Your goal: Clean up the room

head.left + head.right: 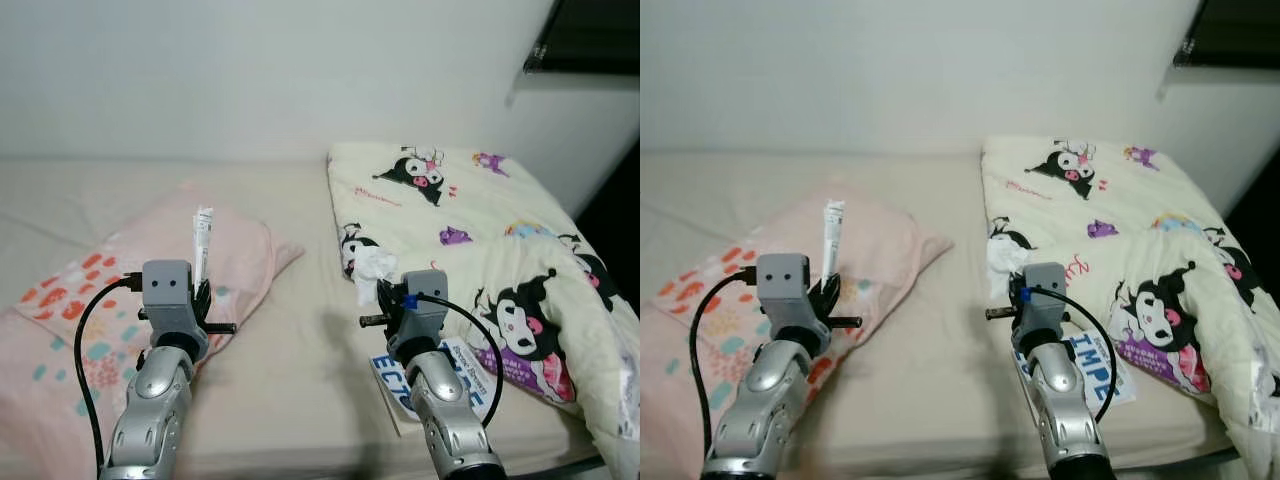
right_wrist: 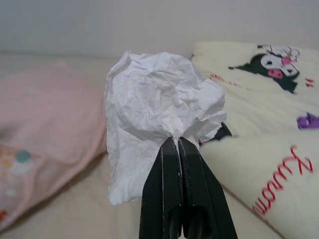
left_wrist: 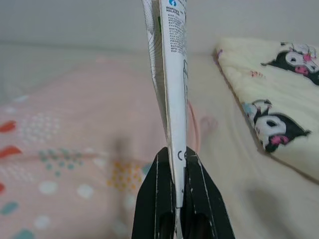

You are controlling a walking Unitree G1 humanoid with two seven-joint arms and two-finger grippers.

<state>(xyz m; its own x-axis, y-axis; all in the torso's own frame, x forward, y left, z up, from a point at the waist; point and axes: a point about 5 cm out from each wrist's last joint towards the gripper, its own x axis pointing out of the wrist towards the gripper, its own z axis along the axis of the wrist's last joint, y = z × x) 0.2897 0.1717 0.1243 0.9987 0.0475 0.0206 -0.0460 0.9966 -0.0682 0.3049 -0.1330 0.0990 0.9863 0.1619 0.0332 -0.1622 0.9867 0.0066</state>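
Left eye view: left gripper [image 1: 203, 290] is raised over the pink pillow [image 1: 120, 300], pinching a thin white packet [image 1: 202, 240] upright. Right gripper [image 1: 372, 292] pinches a crumpled tissue [image 1: 374, 265] above the bed [image 1: 290, 340], beside the cartoon-print blanket [image 1: 500, 270]. A blue-lettered book [image 1: 440, 375] lies under the right arm.

Left wrist view: fingers [image 3: 197, 194] pressed tight on the packet's lower edge.

Right wrist view: fingers [image 2: 159, 194] closed on the tissue's base.
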